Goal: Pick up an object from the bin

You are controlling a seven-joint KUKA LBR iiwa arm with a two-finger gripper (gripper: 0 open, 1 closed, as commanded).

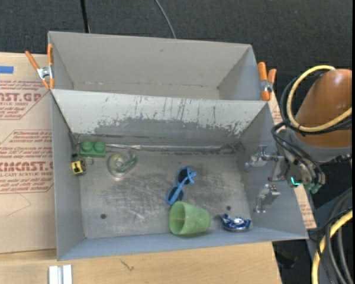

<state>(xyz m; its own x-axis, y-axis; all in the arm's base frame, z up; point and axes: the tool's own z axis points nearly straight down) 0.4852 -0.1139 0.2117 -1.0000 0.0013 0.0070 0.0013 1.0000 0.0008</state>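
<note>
- Grey metal bin (65, 135): sloped walls, floor scuffed and scratched up.
- The jaws hang by the right wall, apart, nothing between them. The 2 thin metal fingers (264, 199) kinda blend into the grey.
- Closest thing to them is a small blue and silvery thing (235, 223) in the front right corner, can't tell what it is.
- Pale green plastic cup (188, 219) lies on its side at the front, just beside blue sunglasses (181, 185) mid-floor.
- Back left: see-through round cup (121, 163), green studded block (93, 148), and a tiny yellow bit (77, 167) too small to identify.
</note>
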